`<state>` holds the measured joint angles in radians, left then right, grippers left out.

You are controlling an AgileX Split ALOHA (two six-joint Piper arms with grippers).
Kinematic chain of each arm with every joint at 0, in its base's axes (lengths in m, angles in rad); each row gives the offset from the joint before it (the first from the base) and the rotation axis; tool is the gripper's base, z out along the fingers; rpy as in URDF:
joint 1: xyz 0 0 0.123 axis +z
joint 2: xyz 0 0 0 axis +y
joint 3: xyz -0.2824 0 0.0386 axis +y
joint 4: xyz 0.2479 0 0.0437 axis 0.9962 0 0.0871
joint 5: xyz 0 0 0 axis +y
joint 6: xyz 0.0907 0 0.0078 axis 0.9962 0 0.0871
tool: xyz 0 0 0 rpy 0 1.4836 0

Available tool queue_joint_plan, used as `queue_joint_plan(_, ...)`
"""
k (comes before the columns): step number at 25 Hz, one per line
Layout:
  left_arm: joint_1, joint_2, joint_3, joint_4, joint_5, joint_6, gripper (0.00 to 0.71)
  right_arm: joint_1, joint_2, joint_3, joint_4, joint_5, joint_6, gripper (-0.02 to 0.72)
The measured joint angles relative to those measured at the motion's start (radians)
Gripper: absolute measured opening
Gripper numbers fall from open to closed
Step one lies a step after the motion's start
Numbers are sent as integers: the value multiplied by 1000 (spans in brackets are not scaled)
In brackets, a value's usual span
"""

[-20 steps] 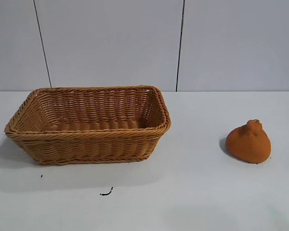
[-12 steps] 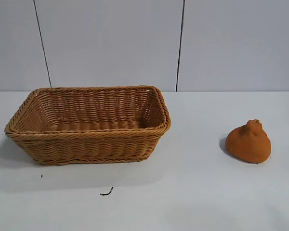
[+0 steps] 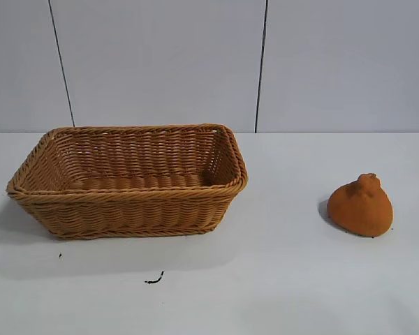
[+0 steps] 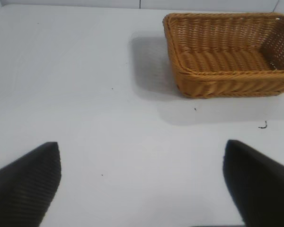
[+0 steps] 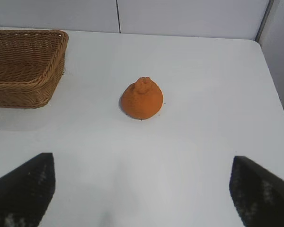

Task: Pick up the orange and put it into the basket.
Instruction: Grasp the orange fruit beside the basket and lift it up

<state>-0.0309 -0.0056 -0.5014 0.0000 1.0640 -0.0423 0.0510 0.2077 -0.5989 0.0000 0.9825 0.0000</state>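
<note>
The orange (image 3: 361, 206), dull orange with a knobby neck pointing up, sits on the white table at the right; it also shows in the right wrist view (image 5: 142, 99). The woven wicker basket (image 3: 129, 207) stands at the left, empty; the left wrist view shows it (image 4: 227, 82), and the right wrist view shows its corner (image 5: 23, 90). My right gripper (image 5: 142, 182) is open, well short of the orange, over bare table. My left gripper (image 4: 142, 177) is open and empty, away from the basket. Neither gripper shows in the exterior view.
A small dark scrap (image 3: 154, 279) lies on the table in front of the basket, also in the left wrist view (image 4: 262, 126). The table's right edge (image 5: 274, 90) runs well to the right of the orange. A grey panelled wall stands behind.
</note>
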Motion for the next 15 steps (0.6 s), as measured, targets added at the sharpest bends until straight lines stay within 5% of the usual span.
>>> queue_joint_plan(15,0,0,0,0,-2,0,666,0,996,-478,16,-25,19,694)
